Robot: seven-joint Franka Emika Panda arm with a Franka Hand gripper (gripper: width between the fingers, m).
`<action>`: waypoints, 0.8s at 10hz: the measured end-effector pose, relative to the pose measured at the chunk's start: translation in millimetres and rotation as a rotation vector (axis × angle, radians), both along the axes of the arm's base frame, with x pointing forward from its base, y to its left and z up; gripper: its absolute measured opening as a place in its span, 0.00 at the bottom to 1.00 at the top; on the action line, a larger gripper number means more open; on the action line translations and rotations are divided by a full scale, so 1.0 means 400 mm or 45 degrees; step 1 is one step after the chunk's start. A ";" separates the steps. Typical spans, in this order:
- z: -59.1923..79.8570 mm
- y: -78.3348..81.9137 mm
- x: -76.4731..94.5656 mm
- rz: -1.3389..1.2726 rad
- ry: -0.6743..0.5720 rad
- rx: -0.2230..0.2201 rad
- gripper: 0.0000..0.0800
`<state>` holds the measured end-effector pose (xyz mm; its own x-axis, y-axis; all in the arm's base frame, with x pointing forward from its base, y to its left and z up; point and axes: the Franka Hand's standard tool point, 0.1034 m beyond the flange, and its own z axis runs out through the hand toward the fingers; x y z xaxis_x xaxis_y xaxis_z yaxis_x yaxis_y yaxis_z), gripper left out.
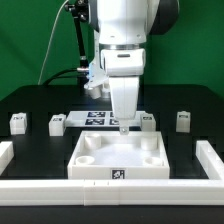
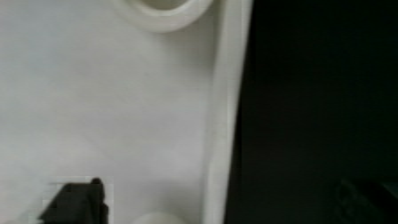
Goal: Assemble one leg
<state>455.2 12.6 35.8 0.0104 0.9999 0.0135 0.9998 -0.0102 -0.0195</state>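
Several legs stand in a row on the black table behind the tabletop: two at the exterior view's left (image 1: pixel 17 122) (image 1: pixel 56 123) and two at its right (image 1: pixel 147 121) (image 1: pixel 182 120). Each is a small white block with a marker tag. The large white tray-like tabletop (image 1: pixel 150 160) lies in front of them. My gripper (image 1: pixel 122 127) points straight down over the tabletop's far edge, next to the third leg. In the wrist view the gripper (image 2: pixel 219 205) is open and empty. One dark fingertip (image 2: pixel 75 202) is over the white tabletop (image 2: pixel 107 110) and the other is over the black table. No leg shows in the wrist view.
The marker board (image 1: pixel 93 118) lies behind the tabletop, partly hidden by the gripper. White rails border the work area at the exterior view's left (image 1: pixel 5 152), right (image 1: pixel 211 158) and front (image 1: pixel 60 190). A round corner socket (image 2: pixel 173 12) of the tabletop shows in the wrist view.
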 end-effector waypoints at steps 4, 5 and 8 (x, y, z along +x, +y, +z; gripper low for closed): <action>-0.021 0.002 -0.007 -0.005 0.010 0.005 0.81; -0.026 -0.004 0.008 -0.012 0.005 0.006 0.81; -0.065 -0.036 0.006 -0.036 0.032 0.015 0.81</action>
